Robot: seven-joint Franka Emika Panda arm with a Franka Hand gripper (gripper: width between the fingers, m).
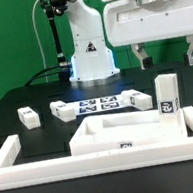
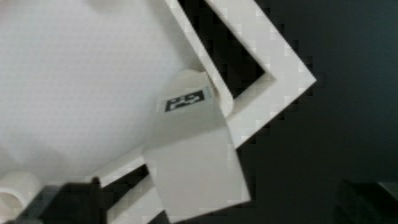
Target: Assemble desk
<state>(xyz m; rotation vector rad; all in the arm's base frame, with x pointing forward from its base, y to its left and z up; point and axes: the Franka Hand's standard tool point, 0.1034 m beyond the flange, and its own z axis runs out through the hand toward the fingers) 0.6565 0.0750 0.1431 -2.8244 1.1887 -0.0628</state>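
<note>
The white tabletop panel (image 1: 121, 133) lies flat with its raised rim up, inside the barrier wall. One white leg (image 1: 167, 93) stands upright at the panel's corner on the exterior view's right, with its tag facing the camera. Three more legs lie on the black table behind: one (image 1: 28, 116), a second (image 1: 63, 110) and a third (image 1: 138, 99). My gripper (image 1: 165, 58) hangs open above the standing leg, with its fingers spread wide and holding nothing. In the wrist view the standing leg (image 2: 192, 150) is seen from above against the panel (image 2: 80, 90).
The long low white barrier wall (image 1: 95, 163) runs along the front and up both sides. The marker board (image 1: 99, 104) lies between the loose legs. The robot base (image 1: 89, 55) stands at the back centre. The barrier wall also shows in the wrist view (image 2: 285, 70).
</note>
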